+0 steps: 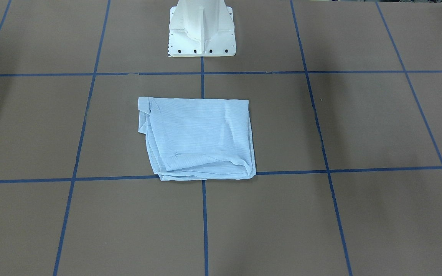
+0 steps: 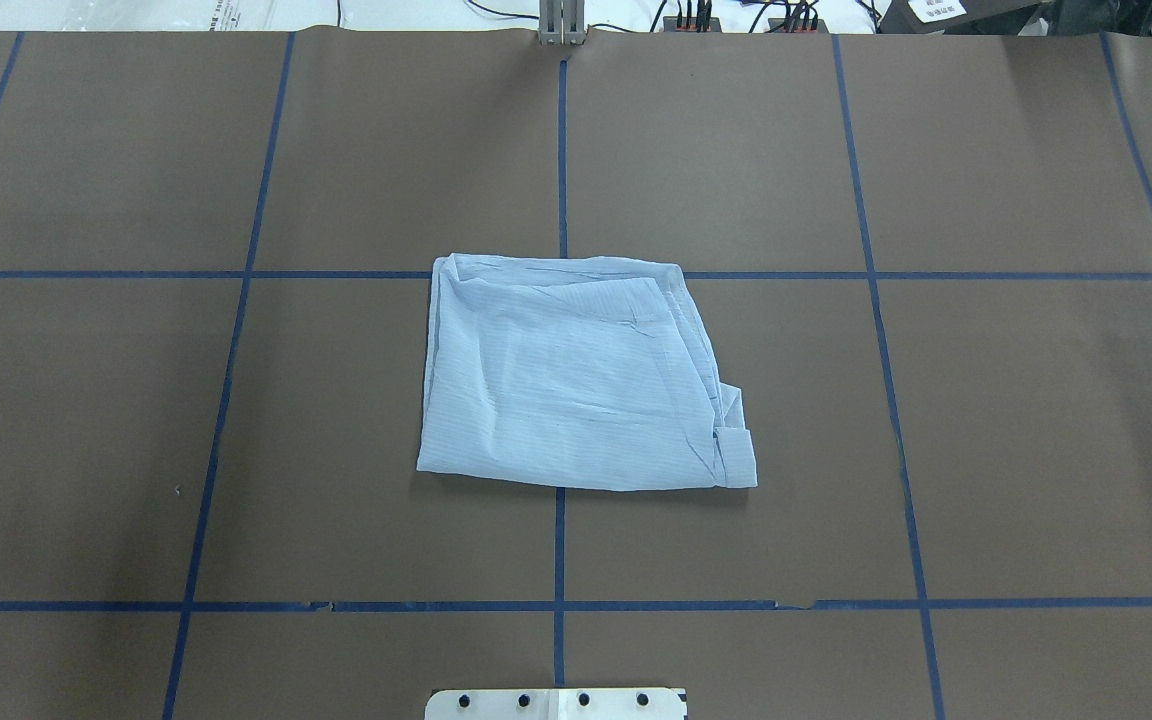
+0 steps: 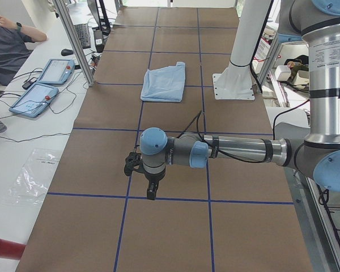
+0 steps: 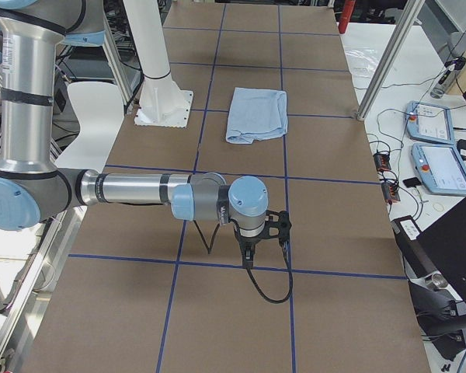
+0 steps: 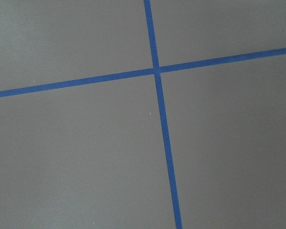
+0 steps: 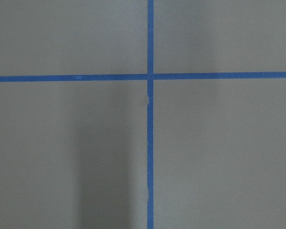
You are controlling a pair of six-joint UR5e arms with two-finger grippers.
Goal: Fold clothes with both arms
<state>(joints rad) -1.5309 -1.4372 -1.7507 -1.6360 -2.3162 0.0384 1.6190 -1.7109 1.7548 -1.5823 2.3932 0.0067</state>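
The clothes are one light-blue striped shirt (image 1: 198, 138), folded into a rough rectangle and lying flat at the middle of the table (image 2: 576, 380), just in front of the white base. No gripper touches it. The left arm reaches out low over the table's left end, far from the shirt (image 3: 165, 83); its gripper (image 3: 144, 177) points down, and I cannot tell whether it is open or shut. The right arm mirrors it at the right end, and I cannot tell the state of its gripper (image 4: 260, 237) either. Both wrist views show only brown table and blue tape lines.
The white base (image 1: 202, 34) stands at the robot side of the table. Aluminium posts (image 3: 73, 39) rise at the operators' edge. Teach pendants (image 3: 45, 85) and cables lie on the side bench, where a person sits. A black cable (image 4: 272, 291) loops under the right gripper.
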